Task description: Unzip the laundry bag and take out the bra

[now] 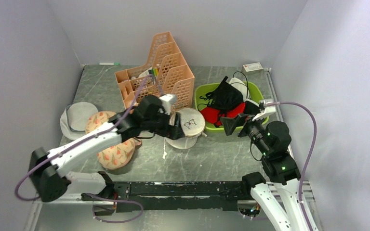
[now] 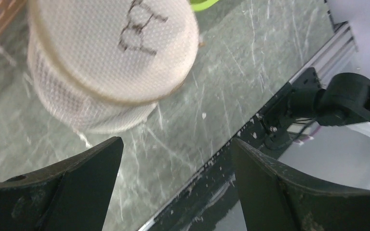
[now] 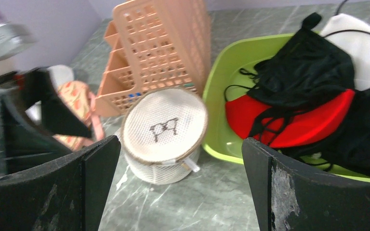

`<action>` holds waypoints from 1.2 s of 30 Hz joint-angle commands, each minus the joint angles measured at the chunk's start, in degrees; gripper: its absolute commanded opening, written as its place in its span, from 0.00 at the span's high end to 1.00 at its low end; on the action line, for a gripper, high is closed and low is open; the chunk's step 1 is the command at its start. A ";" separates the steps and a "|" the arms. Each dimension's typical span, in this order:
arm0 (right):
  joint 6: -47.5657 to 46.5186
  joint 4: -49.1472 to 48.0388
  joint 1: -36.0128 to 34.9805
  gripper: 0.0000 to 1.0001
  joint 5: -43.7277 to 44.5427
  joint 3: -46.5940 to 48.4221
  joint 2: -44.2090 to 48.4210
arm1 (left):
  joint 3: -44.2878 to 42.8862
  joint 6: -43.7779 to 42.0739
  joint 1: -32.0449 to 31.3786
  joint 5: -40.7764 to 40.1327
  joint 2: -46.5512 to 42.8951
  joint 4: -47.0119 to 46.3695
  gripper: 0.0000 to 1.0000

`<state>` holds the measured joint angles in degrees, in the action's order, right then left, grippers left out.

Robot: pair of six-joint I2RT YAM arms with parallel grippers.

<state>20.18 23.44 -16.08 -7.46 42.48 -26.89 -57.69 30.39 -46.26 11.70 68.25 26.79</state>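
From above we see the laundry bag standing on the table between the orange organizer and the green basin. Its beige face with the small black drawing is turned up. The left gripper is right at the bag's left side, and from there we cannot tell whether it touches.

The left wrist view adds more: both fingers are spread wide with nothing between them, and the bag sits just beyond their tips. The right wrist view shows most clearly a white zip tab sticking out at the rim of the bag's top face.

The right gripper hangs over the table by the basin's near rim, and its jaws are also apart and empty.

In the basin, black garments lie over a red garment, with something white at the back. We cannot make out through the mesh what the bag holds. Left of it lie a peach floral pouch and a flat grey round bag.
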 commanded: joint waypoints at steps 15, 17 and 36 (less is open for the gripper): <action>4.34 3.23 -2.43 0.00 -4.72 -1.03 8.15 | -24.86 -22.49 -15.88 -24.11 32.99 7.19 0.20; 2.87 1.98 -2.43 0.00 -4.32 -2.40 10.26 | -23.04 -23.22 -15.92 -24.90 32.45 5.15 0.27; 5.16 -20.12 -2.33 0.06 -11.05 -15.71 -7.62 | -16.06 -22.51 -13.42 -22.68 24.65 4.43 0.93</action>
<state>24.05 12.38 -18.13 -13.37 28.47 -29.36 -74.22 7.94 -59.99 -11.44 94.63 31.55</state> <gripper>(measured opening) 0.959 0.129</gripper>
